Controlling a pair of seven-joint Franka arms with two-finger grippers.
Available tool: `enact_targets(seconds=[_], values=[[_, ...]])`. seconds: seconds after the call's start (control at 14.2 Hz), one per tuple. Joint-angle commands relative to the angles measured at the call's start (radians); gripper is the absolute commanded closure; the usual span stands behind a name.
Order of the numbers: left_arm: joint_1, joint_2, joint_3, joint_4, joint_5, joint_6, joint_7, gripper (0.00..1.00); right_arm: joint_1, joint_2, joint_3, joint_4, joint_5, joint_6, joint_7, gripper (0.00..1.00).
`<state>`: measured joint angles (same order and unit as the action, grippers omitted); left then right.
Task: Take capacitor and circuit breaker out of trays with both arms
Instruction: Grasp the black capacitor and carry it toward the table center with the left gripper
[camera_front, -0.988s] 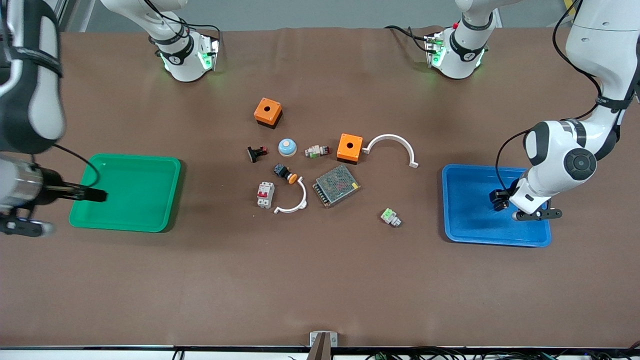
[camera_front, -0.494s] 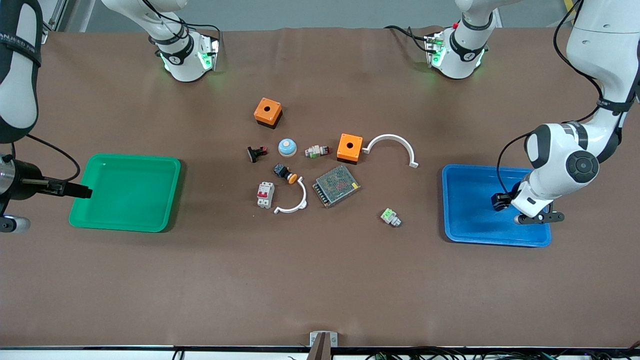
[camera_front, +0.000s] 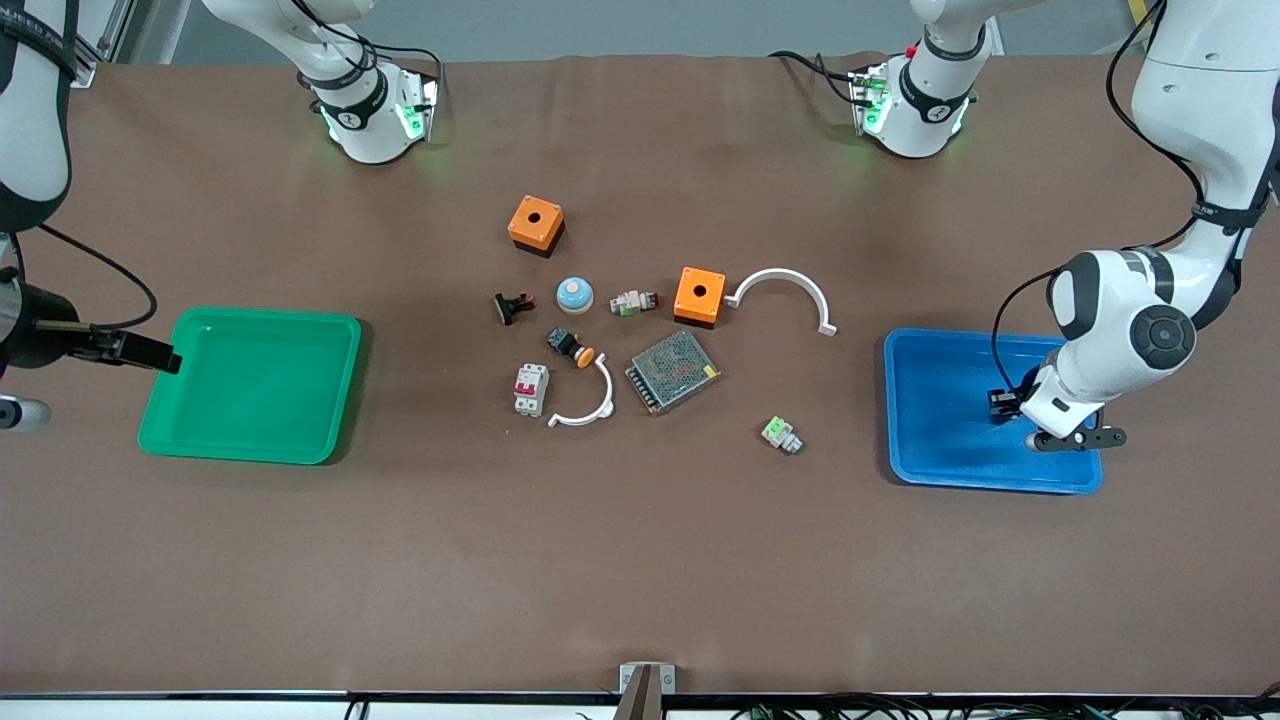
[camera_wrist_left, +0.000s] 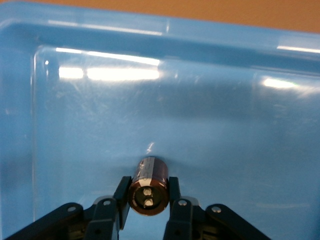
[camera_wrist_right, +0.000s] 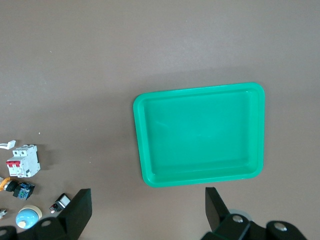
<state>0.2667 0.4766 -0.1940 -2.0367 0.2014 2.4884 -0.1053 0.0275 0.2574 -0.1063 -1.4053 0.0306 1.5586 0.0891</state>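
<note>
The capacitor (camera_wrist_left: 148, 186), a tiny dark cylinder with two pale marks on its top, is gripped between the fingers of my left gripper (camera_wrist_left: 148, 192). In the front view my left gripper (camera_front: 1003, 405) is low over the blue tray (camera_front: 940, 460), whose rim also shows in the left wrist view (camera_wrist_left: 100, 30). The breaker (camera_front: 531, 388), a white block with red levers, lies on the table among the parts in the middle; it also shows in the right wrist view (camera_wrist_right: 22, 161). My right gripper (camera_wrist_right: 147, 210) is open and empty, high up beside the green tray (camera_wrist_right: 200, 135).
The green tray (camera_front: 250, 400) is empty. Around the breaker lie two orange boxes (camera_front: 536, 224) (camera_front: 699, 294), a metal mesh unit (camera_front: 673, 371), two white arcs (camera_front: 785, 290) (camera_front: 585, 400), a blue dome (camera_front: 575, 294), a push-button (camera_front: 570, 346) and a white-and-green connector (camera_front: 780, 434).
My right arm has drawn back from the green tray toward the table's end. My left gripper has shifted a little within the blue tray, and has now closed on the capacitor.
</note>
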Motion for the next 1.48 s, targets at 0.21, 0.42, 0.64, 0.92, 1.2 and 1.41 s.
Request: enact_targets(seconds=[0.21,0.42,0.64,0.92,1.2,1.41], values=[[0.008,-0.200,-0.120,0.001,-0.010,-0.172,-0.042,1.00,-0.032,-0.110,0.019,-0.106,0.006,0.009,-0.008,0.00],[0.009,-0.245,-0.293,-0.029,-0.030,-0.229,-0.254,1.00,-0.038,-0.179,0.030,-0.167,0.005,0.015,-0.009,0.00],[-0.023,-0.201,-0.413,-0.051,-0.030,-0.195,-0.508,1.00,-0.057,-0.256,0.054,-0.205,-0.001,-0.009,-0.009,0.00],[-0.158,-0.096,-0.426,-0.080,-0.014,-0.079,-0.779,1.00,-0.049,-0.313,0.056,-0.207,-0.006,-0.072,-0.009,0.00],[-0.227,0.003,-0.420,-0.082,0.106,-0.020,-0.980,0.99,-0.049,-0.355,0.057,-0.208,-0.005,-0.095,-0.009,0.00],[-0.227,0.076,-0.421,-0.071,0.292,0.032,-1.157,0.96,-0.047,-0.368,0.059,-0.208,0.002,-0.104,-0.009,0.00]])
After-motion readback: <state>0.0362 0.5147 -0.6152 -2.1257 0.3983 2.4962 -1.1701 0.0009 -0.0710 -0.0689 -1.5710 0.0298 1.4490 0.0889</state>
